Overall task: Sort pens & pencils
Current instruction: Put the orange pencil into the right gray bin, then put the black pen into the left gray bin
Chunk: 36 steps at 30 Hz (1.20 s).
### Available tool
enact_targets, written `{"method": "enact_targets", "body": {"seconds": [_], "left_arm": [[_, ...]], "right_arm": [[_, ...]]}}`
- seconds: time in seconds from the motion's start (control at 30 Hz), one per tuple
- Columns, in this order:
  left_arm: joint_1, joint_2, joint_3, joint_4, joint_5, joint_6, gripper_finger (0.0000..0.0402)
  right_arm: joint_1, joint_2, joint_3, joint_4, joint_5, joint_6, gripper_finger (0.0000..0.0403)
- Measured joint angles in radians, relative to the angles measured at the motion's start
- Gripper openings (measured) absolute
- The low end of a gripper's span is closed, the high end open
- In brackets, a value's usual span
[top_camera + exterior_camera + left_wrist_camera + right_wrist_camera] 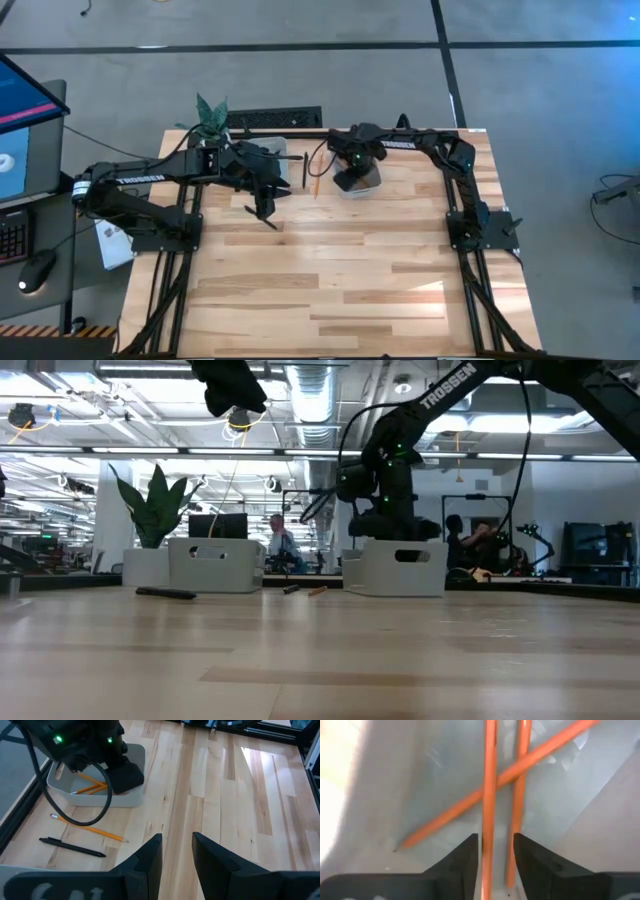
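My right gripper [496, 851] is open and points down into the right white bin [131, 796]. Three orange pencils lie on the bin's floor; one pencil [489, 785] runs between the fingers, over a slanting pencil [470, 805]. I cannot tell whether a finger touches it. My left gripper [177, 854] is open and hovers above bare table, between the two bins and nearer the near edge. One pencil [90, 827] and one black pen [72, 847] lie flat on the table beside the right bin. Another dark pen [166, 593] lies in front of the left white bin [215, 565].
A potted plant [211, 115] stands at the far left corner beside the left bin [275, 148]. Both bins sit along the far edge. The wooden table [340, 280] stretches toward the near edge. People and desks show in the room behind.
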Motion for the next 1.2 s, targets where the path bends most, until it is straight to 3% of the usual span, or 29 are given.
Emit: {"method": "enact_targets", "body": {"seconds": [0.23,0.33,0.5,0.77,1.0,1.2], "left_arm": [[0.000,0.000,0.000,-0.004,0.000,0.000,0.0096],[0.000,0.000,0.000,-0.005,0.000,-0.005,0.0096],[0.000,0.000,0.000,-0.024,0.000,0.000,0.0096],[0.000,0.000,0.000,-0.048,0.000,-0.050,0.0096],[0.000,-0.001,0.000,-0.064,0.000,-0.120,0.0096],[0.000,-0.002,0.000,-0.057,-0.045,-0.140,0.0096]], "right_arm": [[0.000,0.000,0.112,-0.102,0.010,-0.013,0.0181],[0.000,0.000,0.175,-0.173,0.066,-0.008,0.0186],[0.007,-0.001,0.296,-0.287,0.139,-0.009,0.0187],[0.031,-0.021,0.509,-0.424,0.158,-0.035,0.0178],[0.077,-0.210,0.542,-0.407,0.337,-0.041,0.0179],[0.132,-0.400,0.543,-0.300,0.366,-0.036,0.0176]]}}
